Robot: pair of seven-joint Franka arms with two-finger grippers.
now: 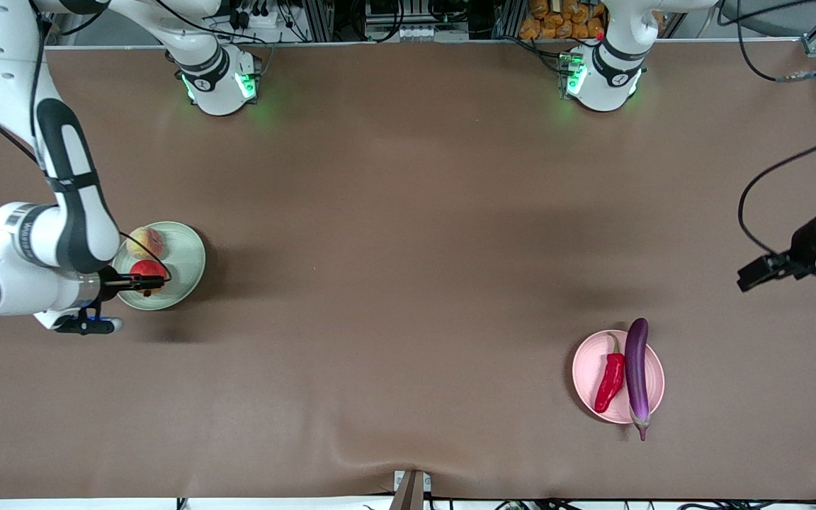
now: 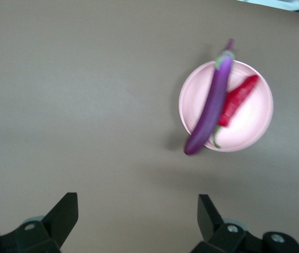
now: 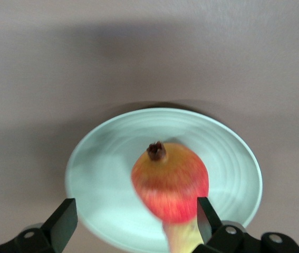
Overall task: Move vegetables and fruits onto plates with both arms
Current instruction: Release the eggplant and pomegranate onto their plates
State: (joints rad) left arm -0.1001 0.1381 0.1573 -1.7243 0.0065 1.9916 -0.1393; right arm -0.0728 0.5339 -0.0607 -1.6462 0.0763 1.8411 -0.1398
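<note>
- Two fruits, the red apple-like fruit (image 1: 147,269) and the peach (image 1: 146,242), lie on the green plate (image 1: 188,265); the right gripper (image 1: 146,282), jaws apart, moves above the red one, gripping nothing.
- The eggplant (image 1: 637,372) and chili pepper (image 1: 610,380) lie on the pink plate (image 1: 585,368), long axes parallel.
- The left gripper (image 1: 748,276) moves, jaws apart and empty, near the table edge at its own end.

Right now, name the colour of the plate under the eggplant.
Pale pink plate; the front view shows it best.
</note>
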